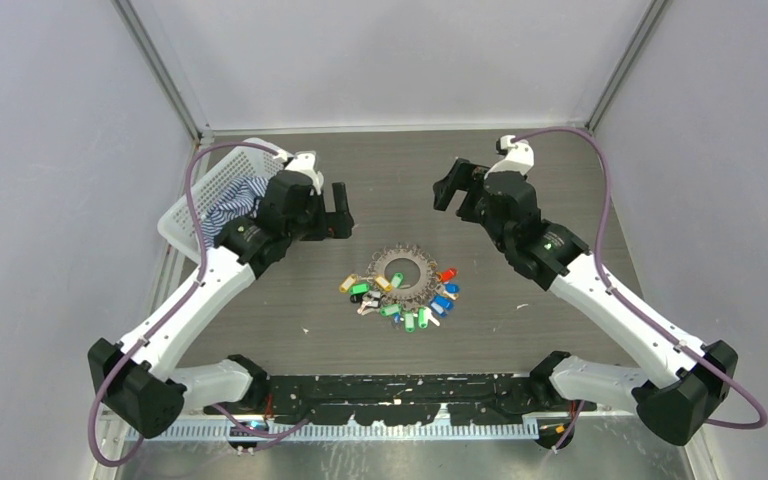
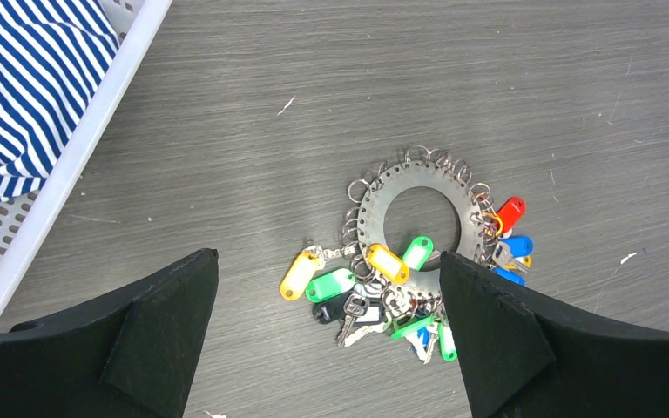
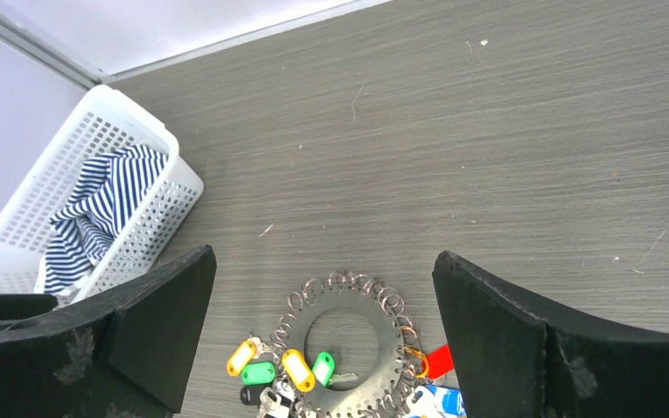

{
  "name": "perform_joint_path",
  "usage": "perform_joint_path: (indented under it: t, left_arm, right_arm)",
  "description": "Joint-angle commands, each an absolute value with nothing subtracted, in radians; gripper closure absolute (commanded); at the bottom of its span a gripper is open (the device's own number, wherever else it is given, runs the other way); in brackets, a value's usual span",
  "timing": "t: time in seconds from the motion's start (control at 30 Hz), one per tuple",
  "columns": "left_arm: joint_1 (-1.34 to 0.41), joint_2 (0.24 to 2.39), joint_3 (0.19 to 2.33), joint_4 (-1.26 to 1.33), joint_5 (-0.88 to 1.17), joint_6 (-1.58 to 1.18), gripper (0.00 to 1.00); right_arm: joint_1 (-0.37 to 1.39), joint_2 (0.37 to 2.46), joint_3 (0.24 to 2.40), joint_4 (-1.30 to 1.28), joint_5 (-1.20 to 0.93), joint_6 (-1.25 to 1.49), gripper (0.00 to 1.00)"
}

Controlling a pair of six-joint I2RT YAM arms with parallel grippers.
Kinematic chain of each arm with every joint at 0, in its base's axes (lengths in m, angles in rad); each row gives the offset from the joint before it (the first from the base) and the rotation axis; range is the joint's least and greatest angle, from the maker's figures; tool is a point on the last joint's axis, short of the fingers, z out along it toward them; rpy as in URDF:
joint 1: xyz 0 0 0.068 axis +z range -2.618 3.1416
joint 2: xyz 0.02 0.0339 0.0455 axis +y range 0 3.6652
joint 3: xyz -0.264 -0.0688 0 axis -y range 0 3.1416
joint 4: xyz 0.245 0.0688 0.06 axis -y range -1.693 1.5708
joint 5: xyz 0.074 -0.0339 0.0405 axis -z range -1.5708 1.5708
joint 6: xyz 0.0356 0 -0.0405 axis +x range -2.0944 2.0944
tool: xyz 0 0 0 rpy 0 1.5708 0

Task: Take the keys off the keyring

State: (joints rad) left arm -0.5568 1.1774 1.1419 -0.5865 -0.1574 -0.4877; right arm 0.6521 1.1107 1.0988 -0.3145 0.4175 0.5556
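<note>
Far left corner of the tabletop (image 1: 400,170): a white mesh basket (image 1: 222,165) stands tilted against the left edge. A blue-and-white striped cloth (image 1: 238,205) is bunched inside it.

Just right of the basket: the left hand (image 1: 342,212) hangs above the tabletop with its fingers spread wide and nothing between them. In its own wrist view, both black fingers (image 2: 165,331) frame the bunch of keys from either side and touch none of it.

Middle of the tabletop, between the two hands and a little nearer the near edge than they are: the keyring (image 2: 375,218) lies flat. It is a grey metal ring with a round hole in the middle and small wire loops all round its rim. The keys (image 2: 353,315) are still on it, crowded along the near side and round to the right side. Tags seen are yellow, green, black, white, blue and red, with the red one furthest right. The far part of the rim carries only bare loops.

Right of the ring, toward the far edge: the right hand (image 1: 455,192) hovers tipped down toward the middle. Its fingers are also wide apart and it holds nothing.
</note>
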Motion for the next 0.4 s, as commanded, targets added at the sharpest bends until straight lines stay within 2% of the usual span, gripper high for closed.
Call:
perform_joint_path:
  t: [0.0,0.37]
  left_arm:
    - [-0.557,1.14,1.164,-0.584,-0.178,-0.468,0.0]
    - [-0.557,1.13,1.147,-0.57,-0.184,-0.459,0.0]
  right_arm:
    - [0.649,1.113,1.085,-0.284,0.414,0.562,0.0]
    - [0.65,1.121,1.089,-0.291,0.414,0.558,0.0]
